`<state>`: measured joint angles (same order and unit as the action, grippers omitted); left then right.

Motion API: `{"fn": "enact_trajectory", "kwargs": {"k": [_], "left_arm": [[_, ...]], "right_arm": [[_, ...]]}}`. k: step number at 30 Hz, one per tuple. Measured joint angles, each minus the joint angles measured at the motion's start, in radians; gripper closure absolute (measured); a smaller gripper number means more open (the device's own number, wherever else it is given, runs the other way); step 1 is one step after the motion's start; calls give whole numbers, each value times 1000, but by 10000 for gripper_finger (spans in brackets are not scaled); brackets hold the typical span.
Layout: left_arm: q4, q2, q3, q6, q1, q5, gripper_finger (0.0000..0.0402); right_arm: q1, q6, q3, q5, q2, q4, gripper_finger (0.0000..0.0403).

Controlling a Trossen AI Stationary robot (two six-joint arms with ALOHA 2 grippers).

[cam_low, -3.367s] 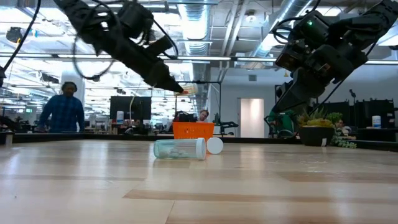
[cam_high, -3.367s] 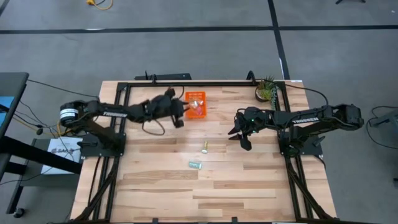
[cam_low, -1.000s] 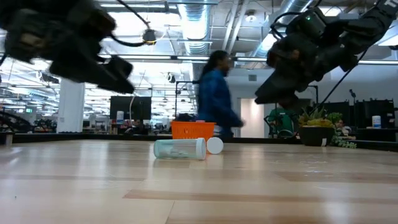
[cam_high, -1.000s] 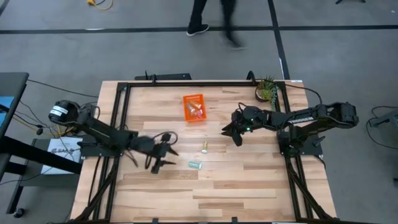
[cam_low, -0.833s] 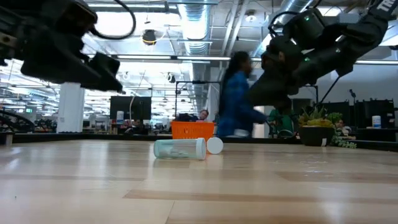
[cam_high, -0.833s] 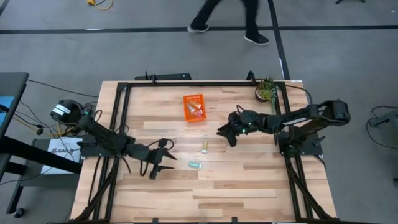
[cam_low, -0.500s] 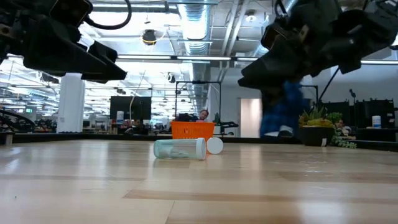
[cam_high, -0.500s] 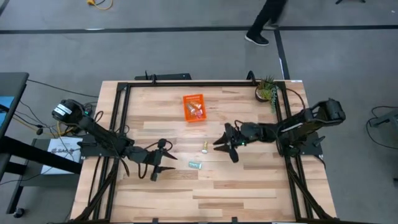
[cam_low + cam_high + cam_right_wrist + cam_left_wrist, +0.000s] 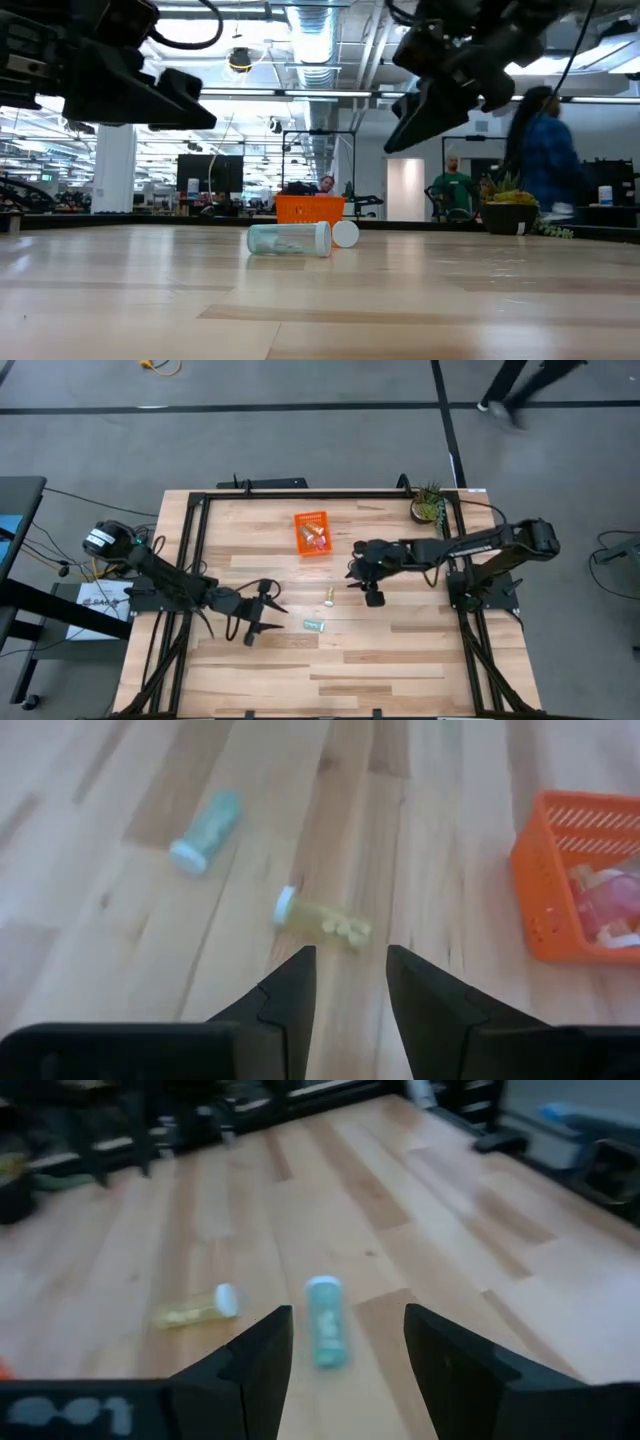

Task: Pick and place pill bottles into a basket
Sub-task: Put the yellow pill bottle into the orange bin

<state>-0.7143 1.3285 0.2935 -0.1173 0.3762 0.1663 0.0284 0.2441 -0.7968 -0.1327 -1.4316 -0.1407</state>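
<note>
A pale teal bottle (image 9: 316,625) and a yellowish bottle with a white cap (image 9: 328,597) lie on their sides on the wooden table. The orange basket (image 9: 313,532) stands farther back and holds several bottles. My left gripper (image 9: 266,617) hovers open to the left of the teal bottle, which shows ahead of its fingers in the left wrist view (image 9: 326,1323). My right gripper (image 9: 363,588) hovers open to the right of the yellowish bottle, which shows just ahead of its fingers in the right wrist view (image 9: 322,920). In the low view both grippers (image 9: 150,95) (image 9: 430,100) are above the table.
A small potted plant (image 9: 428,503) stands at the table's far right corner. A black frame (image 9: 300,493) runs along the table's far and side edges. Bare wood lies toward the near edge. People stand and walk in the room beyond the table (image 9: 540,150).
My right gripper has gone a little toward the table's left edge, coming close to the yellowish bottle. My left gripper has edged toward the teal bottle. Both bottles have stayed where they were. A person has walked past behind the table, toward the right.
</note>
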Motion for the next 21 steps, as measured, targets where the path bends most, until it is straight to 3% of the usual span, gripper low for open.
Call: {"fn": "enact_trajectory", "kwargs": {"k": [4,8,13,18,21], "left_arm": [[16,0,0,-4,-93,-223,218],[43,0,0,-43,-175,-356,218],[46,0,0,-71,-225,-416,218],[38,0,0,-71,-237,-415,218],[35,0,0,-71,-236,-416,218]], "right_arm": [[-6,62,-67,0,3,-103,285],[-22,129,-85,0,3,-127,285],[-43,221,-86,27,-44,-104,285],[-62,288,-98,187,-137,-78,285],[-67,294,-157,225,-196,-115,285]]}}
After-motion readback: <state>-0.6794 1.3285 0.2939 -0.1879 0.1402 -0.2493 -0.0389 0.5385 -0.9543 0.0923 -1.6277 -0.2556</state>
